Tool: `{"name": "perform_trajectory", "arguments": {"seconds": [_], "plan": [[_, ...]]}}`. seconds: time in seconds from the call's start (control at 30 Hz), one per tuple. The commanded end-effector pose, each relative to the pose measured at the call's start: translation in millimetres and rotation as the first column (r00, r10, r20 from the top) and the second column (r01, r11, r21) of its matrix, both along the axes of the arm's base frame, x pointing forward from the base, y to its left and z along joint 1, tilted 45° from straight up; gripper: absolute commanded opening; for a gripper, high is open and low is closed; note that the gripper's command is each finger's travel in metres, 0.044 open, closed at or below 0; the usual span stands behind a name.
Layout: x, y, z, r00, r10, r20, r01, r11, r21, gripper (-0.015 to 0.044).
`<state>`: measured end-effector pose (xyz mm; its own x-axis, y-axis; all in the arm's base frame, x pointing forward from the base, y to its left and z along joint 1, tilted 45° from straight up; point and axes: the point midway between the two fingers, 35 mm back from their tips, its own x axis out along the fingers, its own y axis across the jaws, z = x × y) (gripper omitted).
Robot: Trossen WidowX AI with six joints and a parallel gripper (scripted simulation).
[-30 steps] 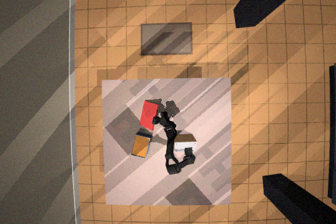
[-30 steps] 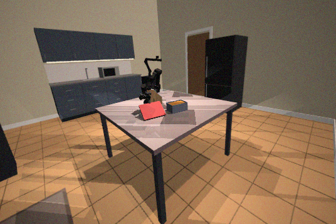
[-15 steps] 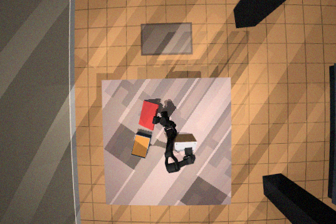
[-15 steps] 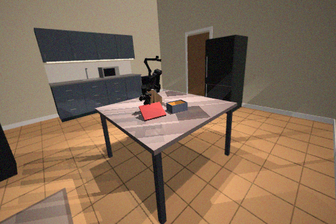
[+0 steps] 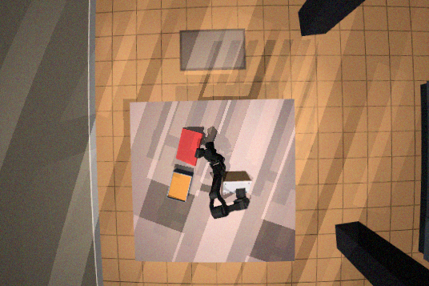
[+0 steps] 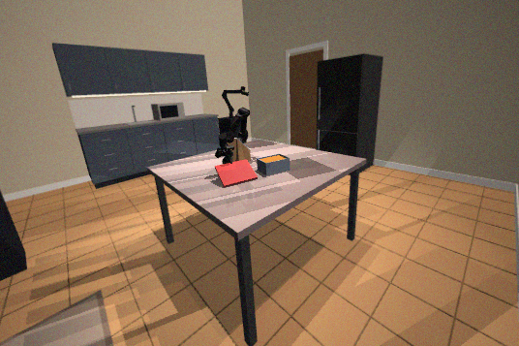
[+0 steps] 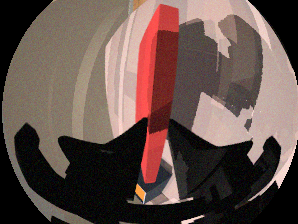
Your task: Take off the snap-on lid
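The red lid is off the box and tilted, its far side higher in the exterior view; the wrist view shows it nearly edge-on. My gripper is shut on one edge of the lid. Whether the lid's lower edge touches the table cannot be told. The dark blue-grey storage box stands upright and open on the table beside the lid, with orange showing inside; in the top view its dark wall faces the lid, with a small gap between them.
A block-like object with a brown top and white side stands beside the arm; its tan side shows behind the lid in the exterior view. The arm reaches over the table between this object and the box. The table's edge lies beyond the lid.
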<state>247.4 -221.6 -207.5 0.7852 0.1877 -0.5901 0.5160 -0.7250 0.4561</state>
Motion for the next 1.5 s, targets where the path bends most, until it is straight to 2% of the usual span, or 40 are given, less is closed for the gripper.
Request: {"name": "perform_trajectory", "arguments": {"seconds": [0.0,0.83,1.17,1.23,1.43,1.47], "plan": [[0,8,-6,1.0,0.003,-0.015,-0.003,1.0,0.015,0.0],[2,22,-20,1.0,0.003,-0.014,-0.003,1.0,0.016,0.0],[3,16,-15,1.0,0.003,-0.014,-0.003,1.0,0.015,0.0263],[3,16,-15,1.0,0.003,-0.014,-0.003,1.0,0.015,0.0275],[-8,21,-14,1.0,0.003,-0.015,-0.003,1.0,0.015,0.0433],[-10,22,-13,1.0,0.003,-0.015,-0.003,1.0,0.015,0.044]]}}
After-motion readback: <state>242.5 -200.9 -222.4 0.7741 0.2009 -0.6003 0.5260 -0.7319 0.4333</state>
